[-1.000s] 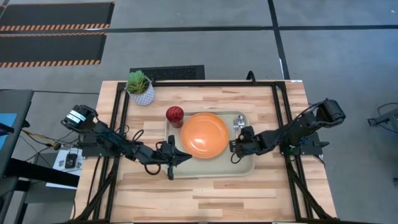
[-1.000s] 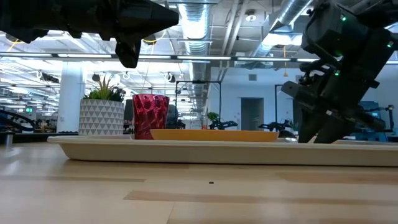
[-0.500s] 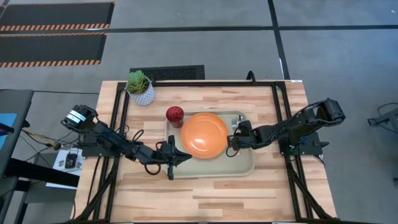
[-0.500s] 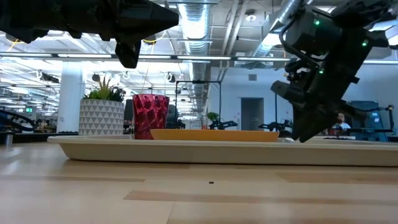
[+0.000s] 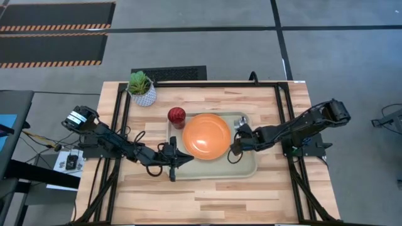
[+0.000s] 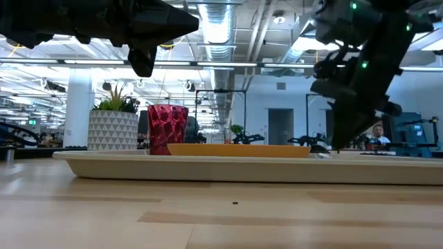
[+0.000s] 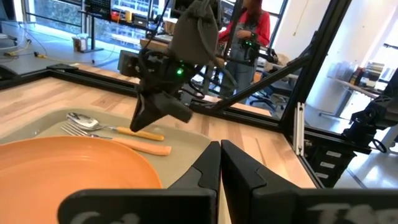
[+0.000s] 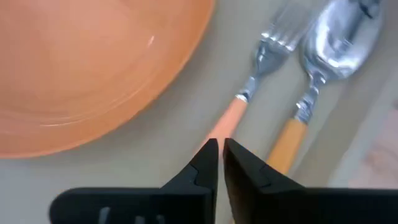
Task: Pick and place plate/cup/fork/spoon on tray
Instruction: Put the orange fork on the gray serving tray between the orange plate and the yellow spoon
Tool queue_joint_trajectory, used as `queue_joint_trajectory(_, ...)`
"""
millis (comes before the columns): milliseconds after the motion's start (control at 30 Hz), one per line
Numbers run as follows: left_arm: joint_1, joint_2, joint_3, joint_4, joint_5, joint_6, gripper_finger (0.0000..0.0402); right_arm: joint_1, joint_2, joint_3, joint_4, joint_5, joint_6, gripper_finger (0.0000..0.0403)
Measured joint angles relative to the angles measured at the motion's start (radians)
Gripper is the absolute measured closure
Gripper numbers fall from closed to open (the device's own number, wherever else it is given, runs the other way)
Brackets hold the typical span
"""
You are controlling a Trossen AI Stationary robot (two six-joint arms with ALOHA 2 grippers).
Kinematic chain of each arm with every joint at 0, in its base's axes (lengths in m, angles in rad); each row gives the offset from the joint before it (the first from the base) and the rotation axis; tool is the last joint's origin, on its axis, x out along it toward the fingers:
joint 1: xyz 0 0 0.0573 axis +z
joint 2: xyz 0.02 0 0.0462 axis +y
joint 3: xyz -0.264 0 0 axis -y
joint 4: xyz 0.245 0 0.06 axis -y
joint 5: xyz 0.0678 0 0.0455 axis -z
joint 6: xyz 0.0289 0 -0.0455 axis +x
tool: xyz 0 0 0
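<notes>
The beige tray (image 5: 248, 168) lies mid-table. The orange plate (image 5: 206, 135) rests on it, and the dark red cup (image 5: 176, 116) stands at its far left corner. Fork (image 8: 267, 56) and spoon (image 8: 336, 37) lie side by side on the tray's right part, tines and bowl toward the far edge. My right gripper (image 5: 233, 149) hangs just over the fork's handle, right of the plate, its fingers drawn together. My left gripper (image 5: 186, 158) is shut, with nothing in it, at the tray's near left corner. My right gripper points down at the fork's handle (image 8: 231, 118), which runs under its fingertips (image 8: 210, 152). I cannot tell whether they touch it. The fork lies flat on the tray, and nothing shows between the fingers.
A white patterned pot with a green plant (image 5: 142, 88) stands at the table's far left. Black frame rails (image 5: 284, 119) run along both sides of the table. Bare wood lies between the tray and the near edge.
My right gripper has drawn its fingers together from partly open. It has also risen a little above the tray and shifted slightly toward the plate. Fork, spoon, plate and cup stay where they were.
</notes>
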Motion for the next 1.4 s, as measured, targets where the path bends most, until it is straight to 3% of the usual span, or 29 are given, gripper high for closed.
queue_joint_trajectory(233, 0.0, 0.0, 0.0, -0.004, -0.006, -0.002, 0.0401, -0.02, 0.059, -0.001, 0.019, -0.018, -0.105, 0.0394)
queue_joint_trajectory(1400, 0.0, 0.0, 0.0, -0.009, -0.007, -0.004, 0.0401, -0.12, 0.045, -0.001, 0.051, -0.116, -0.234, 0.0384)
